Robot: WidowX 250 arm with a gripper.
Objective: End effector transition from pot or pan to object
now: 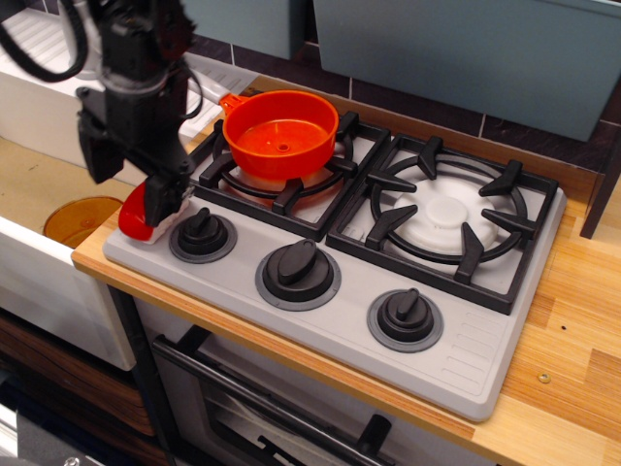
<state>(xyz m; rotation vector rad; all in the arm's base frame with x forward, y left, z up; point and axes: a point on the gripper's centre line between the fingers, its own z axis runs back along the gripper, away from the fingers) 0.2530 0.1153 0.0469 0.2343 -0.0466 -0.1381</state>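
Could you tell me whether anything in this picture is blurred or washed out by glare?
In observation.image, the gripper and arm look slightly motion-smeared, while the orange saucepan, knobs and burner grates are crisp; the red toy is mostly hidden behind the fingers; only soft highlights show on the saucepan's rim, no harsh glare.

3 knobs (299, 271), 2 burners (448, 210)

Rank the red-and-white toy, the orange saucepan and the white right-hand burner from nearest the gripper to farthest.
From the gripper:
1. Red-and-white toy, right at the fingers, stove's front-left corner.
2. Orange saucepan, left burner.
3. White burner, far right.
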